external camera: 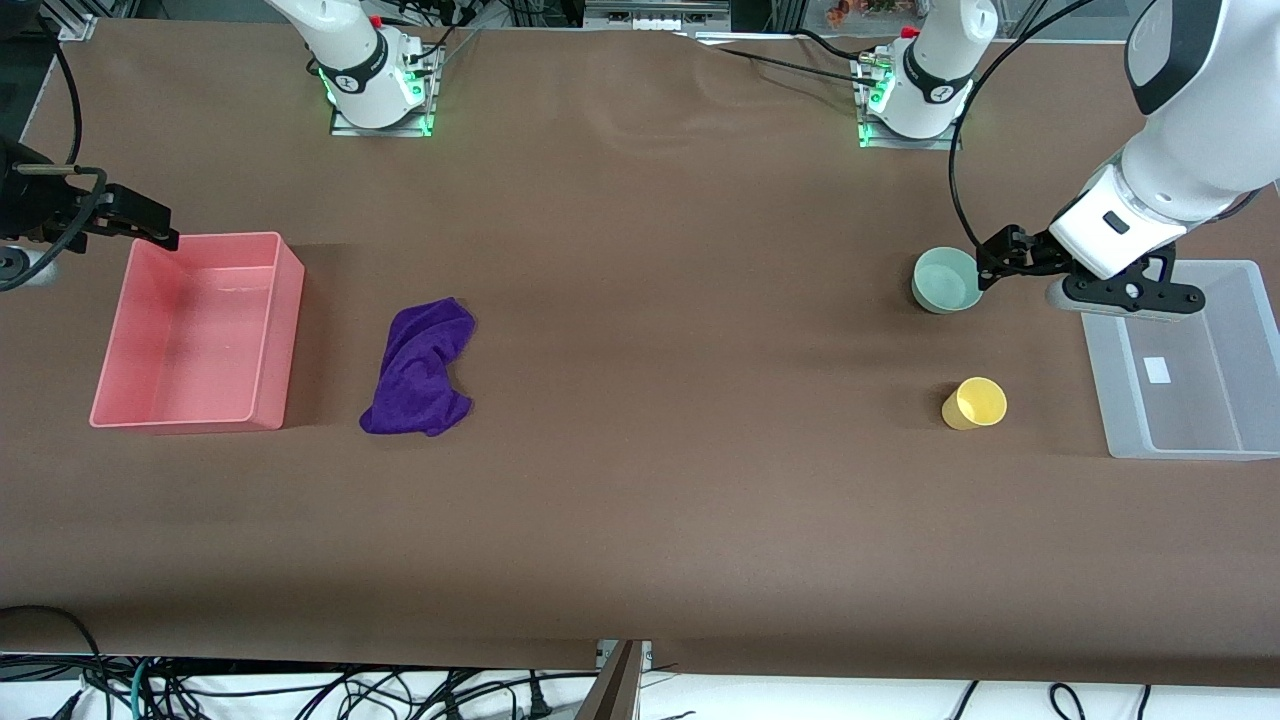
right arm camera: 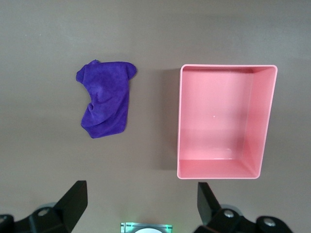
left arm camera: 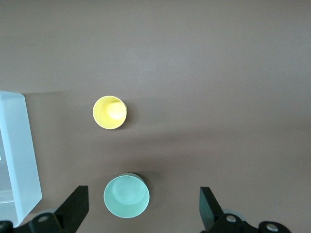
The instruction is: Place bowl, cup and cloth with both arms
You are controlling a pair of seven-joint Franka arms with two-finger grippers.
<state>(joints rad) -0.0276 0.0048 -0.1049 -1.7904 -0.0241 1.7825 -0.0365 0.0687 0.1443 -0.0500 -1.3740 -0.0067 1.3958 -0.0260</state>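
Note:
The pale mint-green bowl (external camera: 945,280) stands upright toward the left arm's end of the table. My left gripper (external camera: 992,258) is open and empty, up in the air beside and above it. In the left wrist view the bowl (left arm camera: 126,196) lies between the spread fingers of the left gripper (left arm camera: 142,208). The yellow cup (external camera: 975,403) (left arm camera: 110,112) stands nearer to the front camera than the bowl. The purple cloth (external camera: 420,370) (right arm camera: 104,104) lies crumpled beside the pink bin. My right gripper (external camera: 140,225) (right arm camera: 141,204) is open and empty, above the pink bin's corner.
A pink bin (external camera: 282,330) (right arm camera: 179,121) stands empty at the right arm's end. A clear plastic bin (external camera: 1105,390) (left arm camera: 19,155) stands at the left arm's end, beside the bowl and cup. The right arm's base (right arm camera: 145,227) shows in the right wrist view.

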